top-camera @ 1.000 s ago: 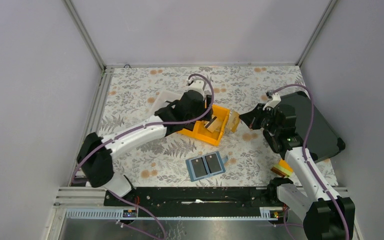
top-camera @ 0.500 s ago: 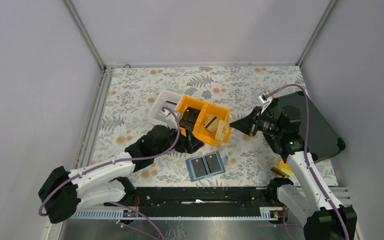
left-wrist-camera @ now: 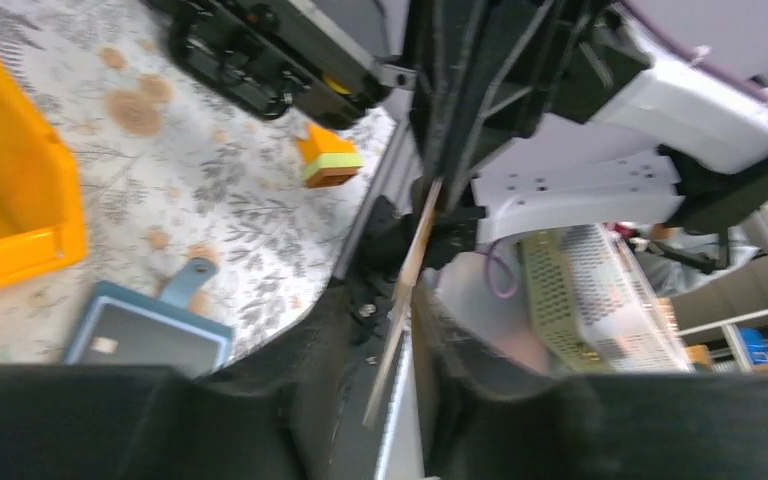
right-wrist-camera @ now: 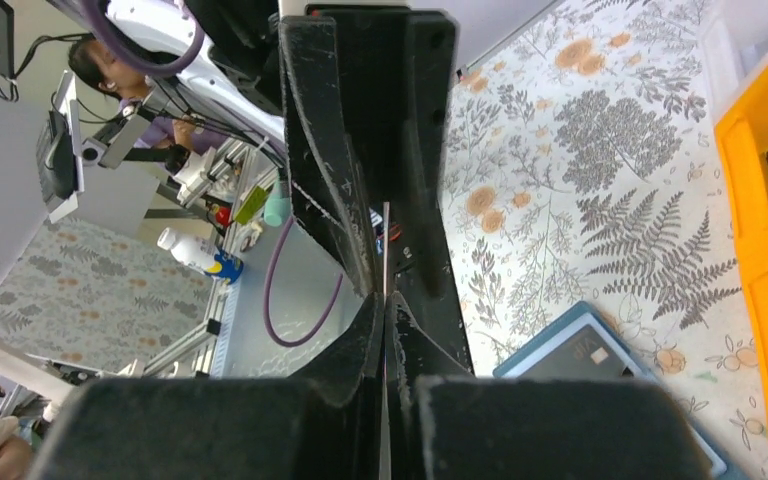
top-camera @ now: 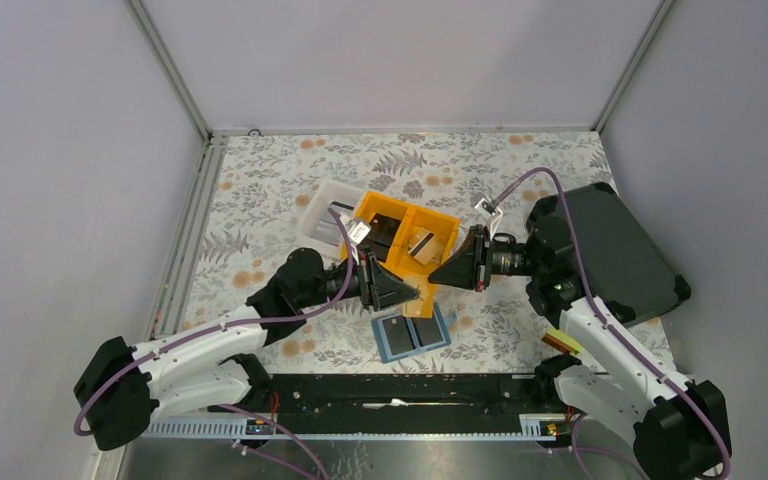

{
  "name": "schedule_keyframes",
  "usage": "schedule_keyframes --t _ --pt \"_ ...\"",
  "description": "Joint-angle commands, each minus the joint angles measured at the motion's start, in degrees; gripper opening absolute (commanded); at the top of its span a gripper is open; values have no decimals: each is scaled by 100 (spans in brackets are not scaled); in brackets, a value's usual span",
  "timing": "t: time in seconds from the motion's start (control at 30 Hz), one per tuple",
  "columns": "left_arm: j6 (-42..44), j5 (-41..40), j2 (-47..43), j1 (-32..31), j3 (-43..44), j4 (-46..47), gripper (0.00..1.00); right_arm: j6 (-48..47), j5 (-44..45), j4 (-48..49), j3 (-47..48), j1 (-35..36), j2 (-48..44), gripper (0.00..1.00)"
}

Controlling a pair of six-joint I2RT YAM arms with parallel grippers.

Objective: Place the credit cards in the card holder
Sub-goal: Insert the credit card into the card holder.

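- While the two grippers meet over the middle of the table (top-camera: pixel 260 200), an orange bin (left-wrist-camera: pixel 30 230) sits just on the far side of them. A white bin (top-camera: pixel 310 215) touches its far left side.
- A big black hard case (top-camera: pixel 615 250) lies on the right. A small orange and green block (left-wrist-camera: pixel 328 165) lies near the right arm's base.
- The card holder (left-wrist-camera: pixel 165 315) lies open flat on the table, just on the near side of the grippers. Two dark cards (top-camera: pixel 393 332) sit in it, side by side.
- The left arm stretches low from the near left corner toward the middle, pointing right.
- The right arm bends up from the near right and reaches left, so the grippers point at each other.
- The right gripper (top-camera: pixel 438 275) is pinched tight on one edge of a credit card (left-wrist-camera: pixel 407 290).
- The left gripper (top-camera: pixel 412 292) has a finger on each side of the card's other edge, with only a narrow gap. I cannot tell if they press on it.
- The credit card hangs in the air between the orange bin and the card holder. Its long way runs front to back, across the line between the grippers.
- Both wrist views see only its thin edge.
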Motion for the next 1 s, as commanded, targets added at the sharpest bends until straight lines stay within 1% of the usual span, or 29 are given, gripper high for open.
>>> schedule_keyframes --t 0.0,0.07,0.1,0.13,0.17,0.2,0.23,0.27,0.3,0.33,0.37,0.4,0.47,0.53,0.57,0.63,0.83,0.9,0.97 --pt "-234 526 -83 -25 -55 843 21 253 67 708 127 83 149 0" --pt "-240 546 -135 -30 -121 844 4 193 170 620 163 91 207 0" --pt "-236 541 -177 -29 -141 812 0 113 263 521 186 92 221 0" --pt "-206 490 -227 -27 -151 723 0 5 403 306 200 93 216 5" --pt "-156 405 -291 -28 -162 610 0 -146 607 68 220 90 183 19" --pt "-72 229 -384 -30 -154 264 0 -323 861 -226 247 90 144 31" --pt "147 -93 -481 -15 -119 -195 0 -508 1177 -543 280 93 72 41" --pt "315 -447 -598 -14 -49 -720 0 -694 1584 -914 310 93 -11 49" --pt "431 -814 -707 0 10 -1261 0 -829 2026 -1234 315 100 -100 54" --pt "500 -1163 -807 27 40 -1712 0 -943 2482 -1546 299 121 -210 63" --pt "503 -1410 -912 86 17 -2036 0 -1000 2854 -1750 237 137 -334 69" --pt "429 -1595 -1012 177 -38 -2246 0 -976 3191 -1848 121 189 -463 71" --pt "226 -1700 -1220 471 -209 -2683 0 -844 3702 -1950 -168 323 -708 75" --pt "25 -1721 -1309 754 -374 -2969 0 -633 4128 -2092 -461 560 -870 75" --pt "-48 -1693 -1336 816 -451 -3026 0 -548 4312 -2178 -570 707 -897 75" --pt "-256 -1677 -1391 865 -629 -3029 0 -318 4603 -2278 -811 1078 -887 71" --pt "-760 -1530 -1537 915 -1088 -2773 0 239 4814 -2228 -1241 1819 -514 56" --pt "-862 -1596 -1565 918 -1253 -2762 0 317 4831 -2056 -1304 2076 -265 56" --pt "-998 -1764 -1610 935 -1419 -2839 0 362 5053 -1954 -1233 2540 47 59"
